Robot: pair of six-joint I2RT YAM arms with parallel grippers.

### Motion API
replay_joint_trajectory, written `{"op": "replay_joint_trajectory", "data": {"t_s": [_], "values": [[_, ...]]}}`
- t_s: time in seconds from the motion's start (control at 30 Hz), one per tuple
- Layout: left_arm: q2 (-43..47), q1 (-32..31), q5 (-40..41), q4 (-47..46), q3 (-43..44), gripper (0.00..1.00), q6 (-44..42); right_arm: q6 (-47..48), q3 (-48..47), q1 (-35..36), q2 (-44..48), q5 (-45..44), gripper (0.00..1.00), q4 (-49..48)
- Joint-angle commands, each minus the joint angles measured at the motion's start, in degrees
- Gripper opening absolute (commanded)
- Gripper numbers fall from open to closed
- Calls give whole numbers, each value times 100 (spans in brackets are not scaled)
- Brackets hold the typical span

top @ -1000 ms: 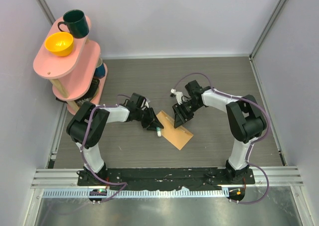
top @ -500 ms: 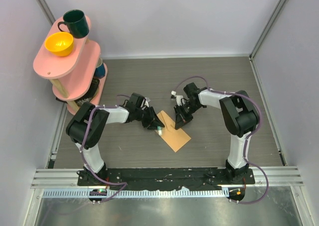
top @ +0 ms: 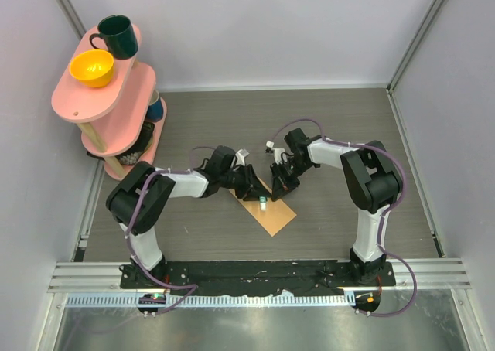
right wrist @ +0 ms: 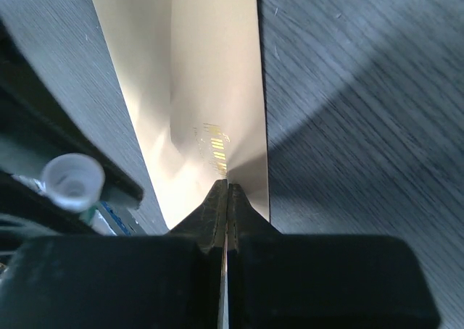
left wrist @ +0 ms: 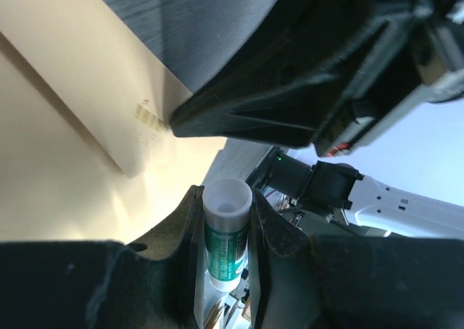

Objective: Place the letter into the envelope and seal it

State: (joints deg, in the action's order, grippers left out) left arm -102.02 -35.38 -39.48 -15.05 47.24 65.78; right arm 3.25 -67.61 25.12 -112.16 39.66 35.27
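The tan envelope (top: 272, 212) lies flat on the grey table in the middle. It fills the top of the right wrist view (right wrist: 203, 90) and the left of the left wrist view (left wrist: 72, 133). My right gripper (top: 276, 184) is shut on the thin edge of the envelope's flap (right wrist: 227, 188). My left gripper (top: 257, 195) is shut on a green glue stick (left wrist: 226, 231) with a white end, and holds it over the envelope's left part, close to my right gripper. The glue stick's white end also shows in the right wrist view (right wrist: 72, 182). The letter is not in view.
A pink three-tier shelf (top: 93, 103) stands at the back left with a dark green mug (top: 116, 35) and a yellow bowl (top: 92, 67) on top. Grey walls close in the table on the left, back and right. A metal rail (top: 255, 285) runs along the near edge.
My left gripper has moved right with the glue stick, from the envelope's left corner to over the envelope. The envelope shifted a little to the left as my right gripper closed, then held still.
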Motion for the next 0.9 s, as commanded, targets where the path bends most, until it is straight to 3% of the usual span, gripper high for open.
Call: {"op": "replay_joint_trajectory", "data": {"t_s": [0.0, 0.4, 0.53, 0.7, 0.87], "values": [[-327, -39, 151, -420, 136, 0, 172, 54, 117, 45, -8, -688, 1, -301], [-583, -40, 924, 643, 31, 0, -373, 132, 99, 45, -26, -723, 1, -292], [-468, -31, 995, 679, -145, 0, -390, 203, -85, 45, 202, -505, 1, -30], [-521, -31, 925, 679, -49, 0, -382, -86, 20, 54, 765, 76, 9, 402], [-591, -31, 855, 644, 83, 0, -390, 27, 441, 63, 907, -177, 9, 446]]}}
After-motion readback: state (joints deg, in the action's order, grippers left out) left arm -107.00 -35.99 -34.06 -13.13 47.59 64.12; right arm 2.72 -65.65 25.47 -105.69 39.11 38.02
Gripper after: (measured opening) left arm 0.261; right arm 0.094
